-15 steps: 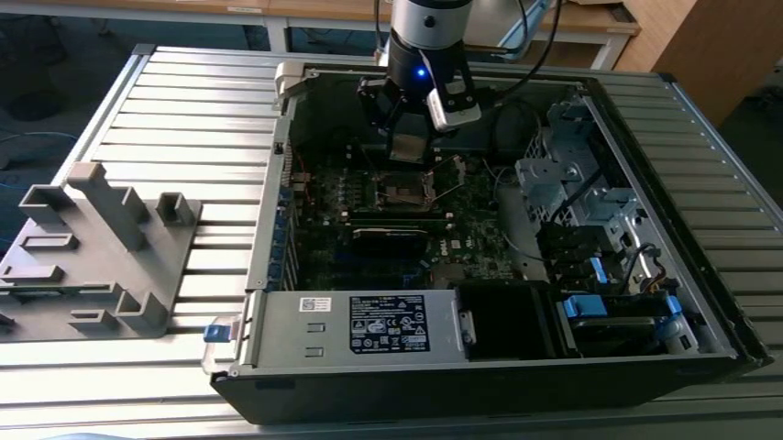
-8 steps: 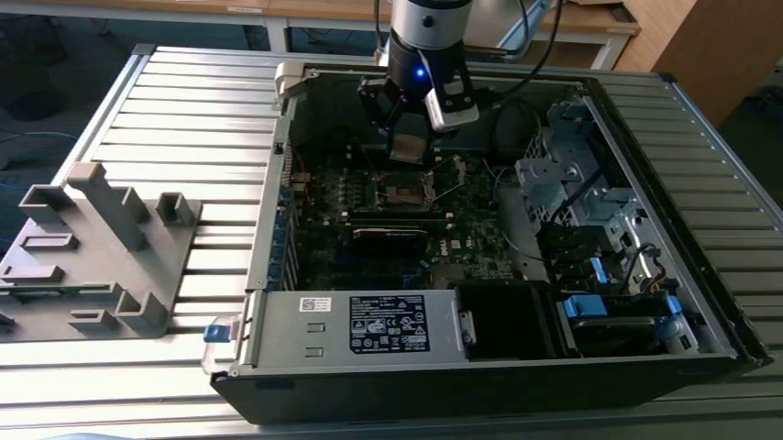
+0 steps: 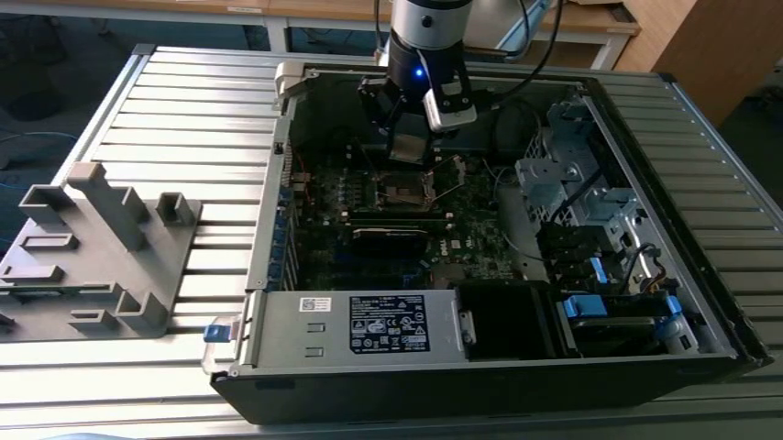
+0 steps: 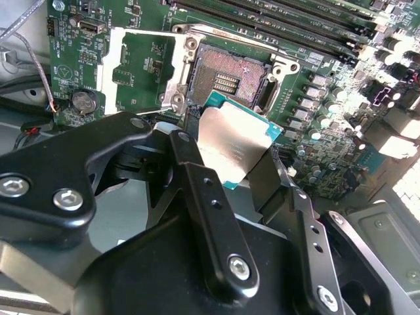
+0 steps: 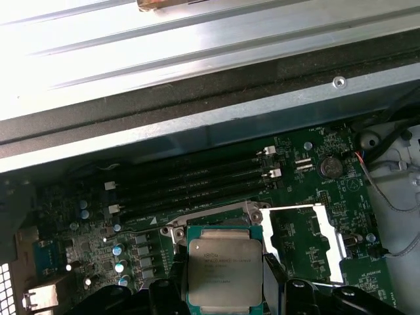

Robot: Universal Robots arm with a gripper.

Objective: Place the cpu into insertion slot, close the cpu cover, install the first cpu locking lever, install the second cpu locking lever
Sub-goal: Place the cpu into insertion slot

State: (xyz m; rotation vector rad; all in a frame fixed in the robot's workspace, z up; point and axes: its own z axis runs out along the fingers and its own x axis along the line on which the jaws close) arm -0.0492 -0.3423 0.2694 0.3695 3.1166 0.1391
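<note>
Down inside the open computer case point(image 3: 263, 238), over the green board point(image 3: 367, 252), the gripper point(image 3: 408, 147) hovers by the bare socket point(image 4: 230, 75), cover point(image 4: 176, 85) flipped open beside it, fingers clamped on the little silver chip point(image 4: 233, 141).

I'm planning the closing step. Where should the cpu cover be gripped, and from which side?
Likely its free end bar, farthest from the socket, coming from that far side. The cpu cover lies flipped open, hinged at the socket's edge, and is a thin frame around a square opening, so only its bars offer a hold. The gripper is shut on the cpu.
</note>
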